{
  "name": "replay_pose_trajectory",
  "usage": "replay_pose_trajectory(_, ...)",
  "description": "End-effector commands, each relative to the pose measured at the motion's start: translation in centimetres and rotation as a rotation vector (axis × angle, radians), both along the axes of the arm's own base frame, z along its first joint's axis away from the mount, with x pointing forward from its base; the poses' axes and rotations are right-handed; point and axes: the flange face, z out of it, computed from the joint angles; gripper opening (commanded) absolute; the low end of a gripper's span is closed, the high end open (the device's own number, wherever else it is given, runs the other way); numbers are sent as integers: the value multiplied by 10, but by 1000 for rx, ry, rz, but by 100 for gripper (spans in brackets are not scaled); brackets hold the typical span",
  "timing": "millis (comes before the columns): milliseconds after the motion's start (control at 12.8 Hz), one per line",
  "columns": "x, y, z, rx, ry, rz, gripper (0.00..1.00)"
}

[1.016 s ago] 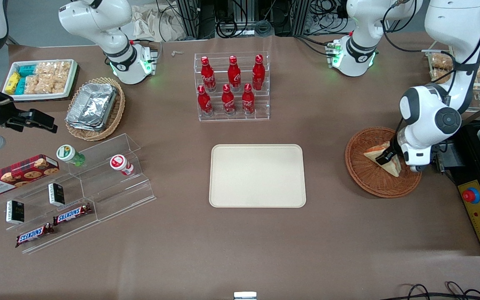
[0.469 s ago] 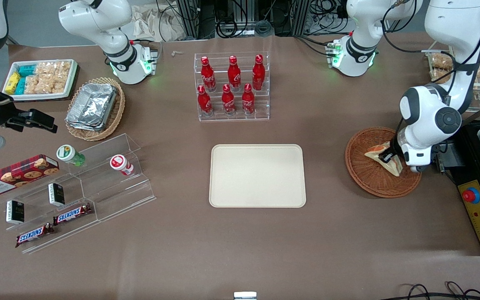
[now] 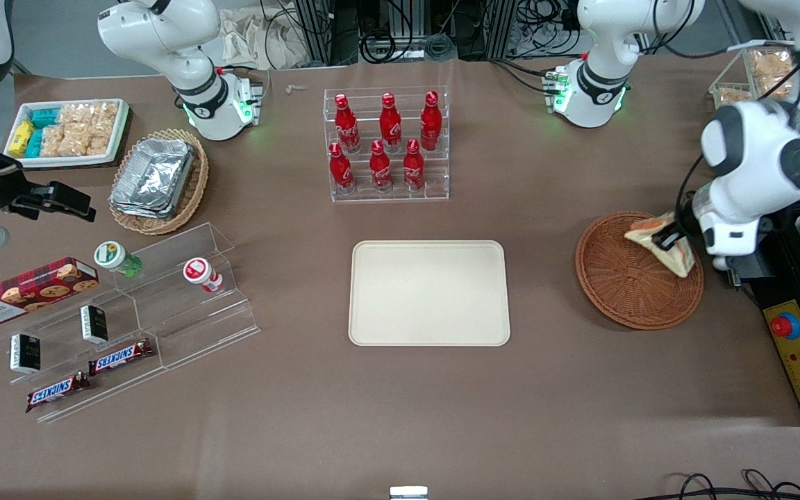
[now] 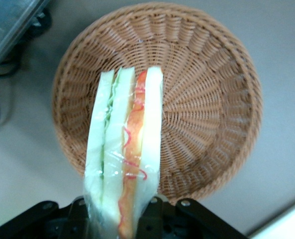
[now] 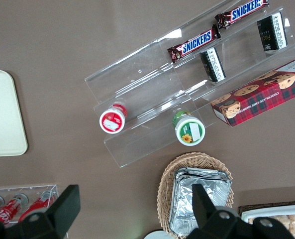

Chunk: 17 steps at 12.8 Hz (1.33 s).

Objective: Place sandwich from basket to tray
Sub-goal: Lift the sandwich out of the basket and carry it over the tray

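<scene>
My left gripper (image 3: 669, 238) is shut on the sandwich (image 3: 662, 242), a plastic-wrapped wedge of white bread with green and red-orange filling, and holds it in the air above the reddish-brown wicker basket (image 3: 622, 292). In the left wrist view the sandwich (image 4: 125, 159) stands on edge between the fingers of the gripper (image 4: 118, 219), with the empty basket (image 4: 207, 94) well below it. The cream-beige tray (image 3: 429, 292) lies bare on the table toward the parked arm's end from the basket.
A clear rack of red bottles (image 3: 386, 144) stands farther from the front camera than the tray. A yellow-faced control box with a red button (image 3: 799, 347) sits beside the basket. Snack shelves (image 3: 122, 319) and a tan basket of foil trays (image 3: 158, 179) lie toward the parked arm's end.
The gripper has risen out of the basket with the sandwich and drifted slightly away from the front camera; the sandwich no longer rests on the wicker.
</scene>
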Motion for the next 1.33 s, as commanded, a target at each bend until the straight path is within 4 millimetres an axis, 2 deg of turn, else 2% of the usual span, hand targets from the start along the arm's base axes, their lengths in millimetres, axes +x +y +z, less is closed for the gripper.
replay_pose_trajectory(0, 17, -23, 64, 1, 37, -80, 0)
replay_pose_trajectory(156, 19, -54, 90, -5, 49, -158, 0)
replay_pose_trajectory(234, 19, -74, 95, -7, 46, -201, 0)
replay_pose_trajectory(391, 16, -130, 89, -3, 41, -307, 0)
replay_pose_trajectory(625, 8, -197, 91, -5, 12, -435, 0)
replay_pose_trajectory(781, 1, -242, 78, -17, -12, -522, 0)
replay_pose_trajectory(938, -1, -280, 56, -45, -34, -586, 0)
replay_pose_trajectory(1250, 1, -335, -5, -82, -63, -709, 0)
